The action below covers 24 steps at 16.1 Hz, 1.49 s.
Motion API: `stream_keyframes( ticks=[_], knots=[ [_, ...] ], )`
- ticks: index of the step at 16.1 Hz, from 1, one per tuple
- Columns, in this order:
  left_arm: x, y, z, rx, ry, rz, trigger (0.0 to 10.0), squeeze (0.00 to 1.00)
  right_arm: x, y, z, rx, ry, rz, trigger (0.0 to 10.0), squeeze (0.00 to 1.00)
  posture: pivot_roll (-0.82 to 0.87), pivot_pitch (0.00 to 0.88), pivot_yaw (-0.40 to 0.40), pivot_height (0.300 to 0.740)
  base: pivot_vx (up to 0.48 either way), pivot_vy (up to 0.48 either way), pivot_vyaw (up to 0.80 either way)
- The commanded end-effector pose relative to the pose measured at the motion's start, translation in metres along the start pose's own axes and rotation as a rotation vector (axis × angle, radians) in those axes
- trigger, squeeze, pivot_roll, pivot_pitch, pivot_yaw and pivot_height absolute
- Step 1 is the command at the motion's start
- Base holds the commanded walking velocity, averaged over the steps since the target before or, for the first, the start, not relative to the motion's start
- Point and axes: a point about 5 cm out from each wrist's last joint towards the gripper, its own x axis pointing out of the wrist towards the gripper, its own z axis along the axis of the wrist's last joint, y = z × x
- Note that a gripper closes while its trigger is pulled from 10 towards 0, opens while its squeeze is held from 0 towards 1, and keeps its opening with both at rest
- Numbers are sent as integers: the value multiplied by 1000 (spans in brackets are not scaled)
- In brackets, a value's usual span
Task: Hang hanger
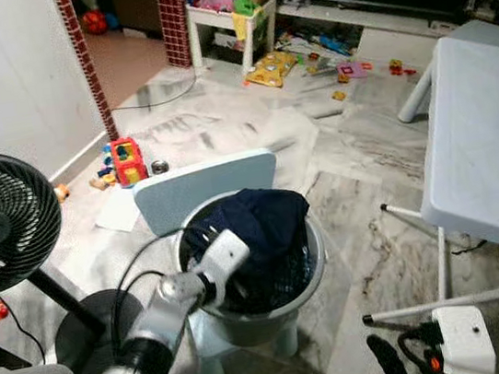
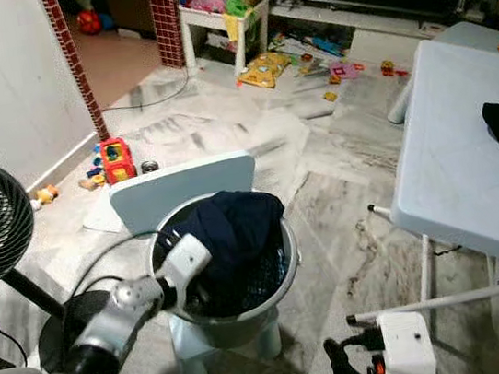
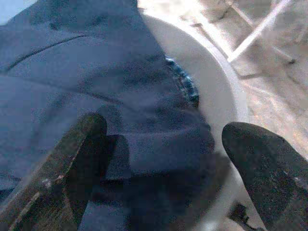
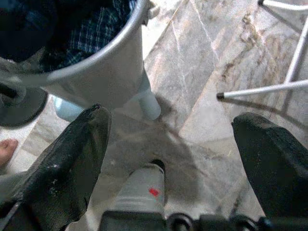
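Grey bucket (image 1: pixel 311 282) holds navy garment (image 1: pixel 264 227); left pincer (image 3: pixel 163 144) spread above.

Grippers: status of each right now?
Left gripper: open, fingers spread over the navy garment in the grey bucket, gripping nothing.
Right gripper: open, empty, hanging low above the marble floor beside the bucket.

Basket on a chair, fan to its left, table to its right.

The basket (image 1: pixel 313 276) sits on the small chair (image 1: pixel 203 186) and holds bunched clothes (image 1: pixel 260 232). The left gripper (image 3: pixel 163 159) reaches in over them. Toys (image 1: pixel 125 161) lie on the floor behind; the right gripper (image 4: pixel 171 159) hangs low beside the table (image 1: pixel 481 145).
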Motion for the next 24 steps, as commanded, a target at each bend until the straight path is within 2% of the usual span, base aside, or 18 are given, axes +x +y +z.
stream_keyframes(
  ticks=[1,3,4,5,6,7,8,9,10,12,14,15,17,19,21,24],
  knots=[
    [3,7,4,-39,11,71,10000,0,-6,0,3,-7,-10,-8,10000,0,-132,125,-106,740,0,0,0],
    [3,16,5,-104,34,157,10000,0,-12,0,2,-18,-4,-10,10000,0,-150,136,-109,740,0,0,0],
    [5,17,5,-127,44,162,10000,0,-15,-3,2,-21,3,-17,10000,0,-151,138,-110,740,0,0,0],
    [5,14,0,-142,66,135,2941,0,-16,-4,2,-23,7,-21,10000,0,-151,145,-109,740,0,0,0],
    [5,13,-3,-135,83,121,2941,0,-16,-4,2,-22,7,-21,10000,0,-150,146,-109,740,0,0,0],
    [5,12,-6,-145,98,114,0,0,-16,-3,2,-20,6,-18,10000,0,-148,147,-108,740,0,0,0],
    [2,15,-8,-71,112,98,1961,0,-15,0,3,-20,4,-9,10000,0,-141,148,-101,740,0,0,0],
    [1,16,-5,-15,92,78,8627,0,-14,1,3,-19,3,-7,10000,0,-136,148,-98,740,0,0,0],
    [-1,19,-2,37,71,71,10000,0,-14,1,3,-18,3,-7,10000,0,-131,148,-96,740,0,0,0],
    [-12,35,20,208,-55,115,10000,0,-11,0,3,-14,1,-13,10000,0,-110,148,-89,740,0,0,0],
    [-20,37,35,344,-152,54,10000,0,-7,2,4,-9,-4,-10,10000,0,-93,143,-83,740,0,0,0],
    [-25,34,40,431,-192,-7,10000,1000,-5,3,4,-8,-6,-6,10000,0,-87,142,-81,740,0,0,0],
    [-34,31,40,569,-208,-125,10000,1000,-3,4,5,-5,-11,-1,10000,0,-78,139,-76,740,0,0,0],
    [-44,28,29,736,-139,-278,10000,1000,-1,5,6,-2,-16,1,10000,0,-68,136,-72,740,0,0,0],
    [-47,29,19,811,-59,-373,10000,1000,-1,5,6,-2,-18,3,10000,0,-70,134,-66,740,0,0,0],
    [-44,30,19,894,13,-421,10000,1000,-2,4,6,-3,-20,-1,10000,0,-84,133,-61,740,0,0,0]
  ],
)
